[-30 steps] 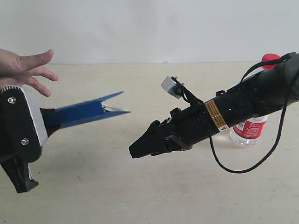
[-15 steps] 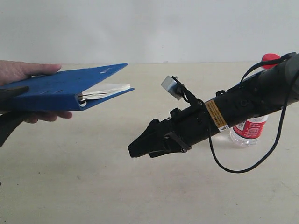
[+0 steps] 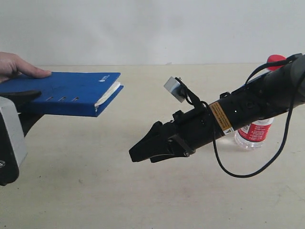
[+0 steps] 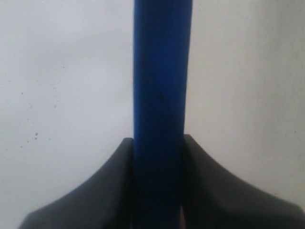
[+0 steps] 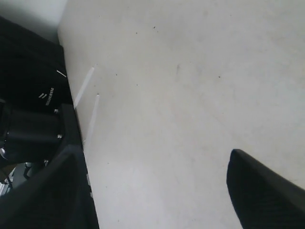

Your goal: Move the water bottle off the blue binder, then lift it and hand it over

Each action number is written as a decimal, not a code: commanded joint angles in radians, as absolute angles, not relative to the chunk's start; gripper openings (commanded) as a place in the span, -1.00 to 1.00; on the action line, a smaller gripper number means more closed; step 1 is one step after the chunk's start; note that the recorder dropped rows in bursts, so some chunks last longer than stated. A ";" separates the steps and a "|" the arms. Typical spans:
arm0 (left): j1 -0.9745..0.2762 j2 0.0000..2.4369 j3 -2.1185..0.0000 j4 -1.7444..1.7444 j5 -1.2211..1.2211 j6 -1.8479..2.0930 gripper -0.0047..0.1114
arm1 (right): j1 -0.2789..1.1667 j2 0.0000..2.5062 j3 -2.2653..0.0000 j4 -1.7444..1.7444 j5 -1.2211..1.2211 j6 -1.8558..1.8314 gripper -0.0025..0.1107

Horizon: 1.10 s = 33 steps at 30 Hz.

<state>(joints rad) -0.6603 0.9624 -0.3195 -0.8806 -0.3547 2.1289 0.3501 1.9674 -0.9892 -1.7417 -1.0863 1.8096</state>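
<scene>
The blue binder is held level above the table at the left, closed, with its slots facing me. My left gripper is shut on its left end; in the left wrist view the binder runs between the two black fingers of that gripper. A person's hand rests on the binder's top. The water bottle stands on the table at the right, partly hidden behind my right arm, red cap showing above it. My right gripper hangs open over the table's middle, holding nothing.
A black cable loops down from the right arm towards the table. A small grey camera block sticks up from the right wrist. Dark equipment sits past the table's edge in the right wrist view.
The binder, tilted and gaping open a second ago, now lies level and closed. The hand has come to rest on its top. The right arm has barely moved.
</scene>
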 commanded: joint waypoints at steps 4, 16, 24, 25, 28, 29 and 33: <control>-0.662 1.002 -0.321 -0.909 -0.458 2.131 -0.84 | 0.349 1.964 -0.989 -1.744 -1.106 1.808 0.38; -0.662 1.002 -0.321 -0.909 -0.476 2.086 -0.58 | 0.349 1.964 -0.989 -1.744 -1.103 1.806 0.38; -0.662 1.002 -0.321 -0.909 -0.473 2.078 -0.12 | 0.349 1.964 -0.989 -1.744 -1.103 1.806 0.38; -0.662 1.002 -0.321 -0.909 -0.473 2.078 -0.08 | 0.349 1.964 -0.989 -1.744 -1.103 1.806 0.38; -0.662 1.002 -0.321 -0.909 -0.473 2.078 -0.06 | 0.349 1.964 -0.989 -1.744 -1.103 1.806 0.38; -0.662 1.002 -0.321 -0.909 -0.473 2.078 -0.06 | 0.349 1.964 -0.989 -1.744 -1.103 1.806 0.38; -0.662 1.002 -0.321 -0.909 -0.473 2.078 -0.06 | 0.349 1.964 -0.989 -1.744 -1.103 1.806 0.38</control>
